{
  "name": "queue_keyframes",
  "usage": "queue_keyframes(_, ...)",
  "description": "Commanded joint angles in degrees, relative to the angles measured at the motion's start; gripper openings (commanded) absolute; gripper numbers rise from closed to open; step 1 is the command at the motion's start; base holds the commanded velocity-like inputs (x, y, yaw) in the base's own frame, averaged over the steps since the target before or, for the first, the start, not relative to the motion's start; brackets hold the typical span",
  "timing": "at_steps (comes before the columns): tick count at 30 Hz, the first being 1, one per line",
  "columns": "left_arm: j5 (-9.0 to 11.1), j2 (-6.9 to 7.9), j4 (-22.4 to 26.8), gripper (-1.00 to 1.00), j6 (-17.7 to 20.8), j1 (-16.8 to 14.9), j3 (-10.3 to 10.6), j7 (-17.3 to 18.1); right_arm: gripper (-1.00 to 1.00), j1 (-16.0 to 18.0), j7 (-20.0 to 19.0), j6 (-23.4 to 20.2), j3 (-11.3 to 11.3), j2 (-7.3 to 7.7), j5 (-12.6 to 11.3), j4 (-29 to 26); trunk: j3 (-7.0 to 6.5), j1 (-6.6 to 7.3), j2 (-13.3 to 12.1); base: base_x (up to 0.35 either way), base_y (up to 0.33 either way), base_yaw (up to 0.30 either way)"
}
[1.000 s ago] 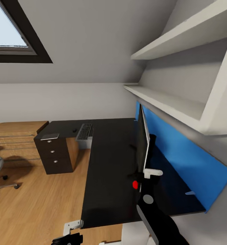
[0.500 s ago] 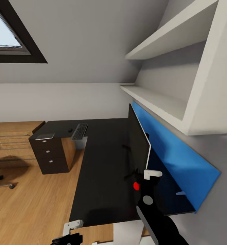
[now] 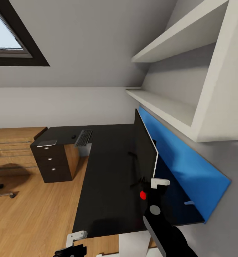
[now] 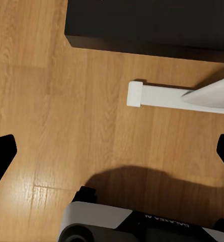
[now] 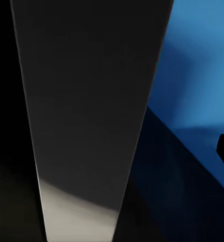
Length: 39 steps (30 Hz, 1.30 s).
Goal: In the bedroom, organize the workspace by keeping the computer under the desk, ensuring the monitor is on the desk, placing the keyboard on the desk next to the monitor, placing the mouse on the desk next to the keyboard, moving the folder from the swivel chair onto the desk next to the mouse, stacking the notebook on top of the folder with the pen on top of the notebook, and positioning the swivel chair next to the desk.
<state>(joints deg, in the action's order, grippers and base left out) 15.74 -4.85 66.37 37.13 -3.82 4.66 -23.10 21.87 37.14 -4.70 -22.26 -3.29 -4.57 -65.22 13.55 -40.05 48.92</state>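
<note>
Right gripper (image 3: 151,189) sits at monitor's (image 3: 144,148) near edge, by the red dot; whether it grips it, cannot tell. Monitor stands on desk (image 3: 108,178), long axis running away along the blue panel (image 3: 183,160). Left gripper (image 3: 71,246) spread wide over floor. Keyboard (image 3: 83,137) far end.

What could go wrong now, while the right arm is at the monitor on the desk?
1. The monitor stands edge-on near the blue back panel, with the right gripper at its near end. A push or a slip there could tip it or knock it against the panel.
2. The keyboard and mouse lie far off on the cabinet desk, so the monitor has plenty of free room beside it.
</note>
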Motion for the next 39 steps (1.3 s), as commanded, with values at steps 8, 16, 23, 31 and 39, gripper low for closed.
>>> queue_keyframes(8,0.6,0.01,0.07,1.0,0.14,-0.03,0.09,-0.54,1.0,0.06,0.41,-0.39,-0.08,0.04,-0.35,-0.08,0.08,-0.01,0.06,0.0,0.0,0.0)
queue_keyframes(16,0.6,0.01,0.07,1.0,0.14,-0.01,0.16,-0.63,1.0,0.05,0.4,-0.31,0.01,0.12,-0.35,-0.17,0.08,-0.01,0.06,0.0,-0.129,0.0)
queue_keyframes(23,0.6,0.06,0.23,1.0,0.13,0.01,0.11,-0.63,1.0,0.03,0.39,-0.32,0.05,0.12,-0.35,-0.17,0.08,-0.01,0.06,0.0,-0.16,0.0)
queue_keyframes(31,0.6,0.02,0.33,1.0,0.14,-0.04,0.09,-0.63,1.0,0.01,0.4,-0.35,0.02,0.12,-0.35,-0.14,0.08,-0.01,0.06,0.0,-0.016,0.0)
queue_keyframes(39,0.6,0.03,0.34,1.0,0.14,-0.04,0.09,-0.63,1.0,0.05,0.39,-0.39,0.02,0.12,-0.34,-0.09,0.08,-0.01,0.06,0.0,-0.001,0.0)
